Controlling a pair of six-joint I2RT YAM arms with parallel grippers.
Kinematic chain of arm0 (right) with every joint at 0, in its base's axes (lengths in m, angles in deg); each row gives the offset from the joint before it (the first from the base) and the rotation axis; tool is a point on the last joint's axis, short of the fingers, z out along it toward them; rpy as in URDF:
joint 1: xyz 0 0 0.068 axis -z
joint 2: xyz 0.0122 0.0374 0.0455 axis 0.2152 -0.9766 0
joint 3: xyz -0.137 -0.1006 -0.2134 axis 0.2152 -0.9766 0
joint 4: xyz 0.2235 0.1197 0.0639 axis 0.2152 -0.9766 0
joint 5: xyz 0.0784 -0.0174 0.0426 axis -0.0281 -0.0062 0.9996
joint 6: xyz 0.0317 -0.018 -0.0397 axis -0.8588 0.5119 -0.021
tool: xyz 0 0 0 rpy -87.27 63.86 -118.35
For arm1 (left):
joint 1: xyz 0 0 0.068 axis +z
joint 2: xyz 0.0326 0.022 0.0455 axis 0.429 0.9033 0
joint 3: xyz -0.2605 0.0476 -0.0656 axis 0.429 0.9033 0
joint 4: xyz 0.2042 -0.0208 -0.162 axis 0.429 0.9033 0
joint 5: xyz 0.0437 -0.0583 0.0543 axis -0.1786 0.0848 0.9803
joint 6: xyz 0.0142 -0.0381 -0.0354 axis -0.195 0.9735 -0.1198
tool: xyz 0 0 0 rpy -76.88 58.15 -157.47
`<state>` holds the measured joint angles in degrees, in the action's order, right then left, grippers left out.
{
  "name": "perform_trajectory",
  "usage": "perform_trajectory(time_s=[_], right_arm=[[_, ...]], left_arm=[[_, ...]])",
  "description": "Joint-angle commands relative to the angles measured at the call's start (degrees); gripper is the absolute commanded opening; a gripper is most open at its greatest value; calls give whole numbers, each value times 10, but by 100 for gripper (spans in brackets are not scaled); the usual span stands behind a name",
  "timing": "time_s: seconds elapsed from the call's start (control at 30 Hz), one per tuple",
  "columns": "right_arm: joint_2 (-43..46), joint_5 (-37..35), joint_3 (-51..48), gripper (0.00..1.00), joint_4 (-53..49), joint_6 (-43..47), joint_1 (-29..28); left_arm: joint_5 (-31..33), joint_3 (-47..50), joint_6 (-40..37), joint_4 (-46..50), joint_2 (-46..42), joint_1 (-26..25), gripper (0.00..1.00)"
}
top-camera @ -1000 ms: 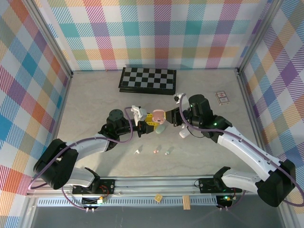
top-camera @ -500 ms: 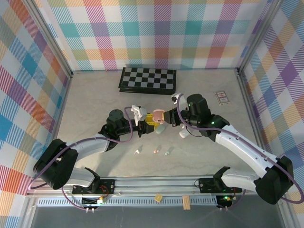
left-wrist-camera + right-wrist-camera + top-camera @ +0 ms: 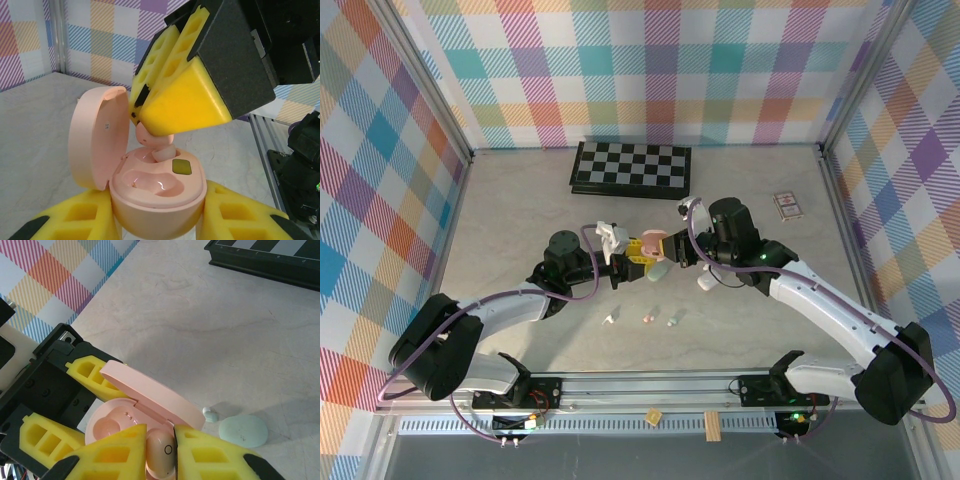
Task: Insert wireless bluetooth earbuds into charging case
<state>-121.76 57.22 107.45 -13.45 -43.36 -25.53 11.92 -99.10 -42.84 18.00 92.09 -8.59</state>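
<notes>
A pink charging case point(image 3: 157, 195) sits between the yellow pads of my left gripper point(image 3: 157, 222), which is shut on it, with the lid point(image 3: 95, 137) hinged open. My right gripper point(image 3: 161, 455) is shut on a pink earbud point(image 3: 162, 452). The earbud's tip point(image 3: 152, 145) rests in the case's far slot, while the near slot point(image 3: 150, 182) is bare. From above, both grippers meet at the case point(image 3: 653, 243) mid-table. On the table nearer the bases lie three loose earbuds: white point(image 3: 611, 318), pink point(image 3: 648, 317) and mint point(image 3: 674, 320).
A mint case point(image 3: 243, 431) lies shut on the table under the grippers, with a small mint earbud point(image 3: 210, 414) beside it. A white case point(image 3: 707, 281) sits under the right arm. A chessboard point(image 3: 631, 169) lies at the back and a small card box point(image 3: 786, 206) at the right.
My right arm has crept slightly left toward the pink case with the earbud. The left arm and the case have stayed put.
</notes>
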Motion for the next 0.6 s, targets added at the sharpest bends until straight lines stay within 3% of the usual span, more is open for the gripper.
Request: perform_trajectory(time_s=[0.0, 0.27, 0.43, 0.57], right_arm=[[-5, 17, 8, 19, -2, 21, -4], [-5, 40, 32, 21, -42, 53, -5], [2, 39, 41, 36, -40, 41, -4], [28, 13, 37, 42, -36, 31, -5]], left_arm=[[2, -10, 2, -39, -15, -8, 25], [5, -13, 3, -44, -14, -8, 25], [4, -12, 8, -54, -12, -8, 25], [4, -7, 21, -81, -5, -8, 25]])
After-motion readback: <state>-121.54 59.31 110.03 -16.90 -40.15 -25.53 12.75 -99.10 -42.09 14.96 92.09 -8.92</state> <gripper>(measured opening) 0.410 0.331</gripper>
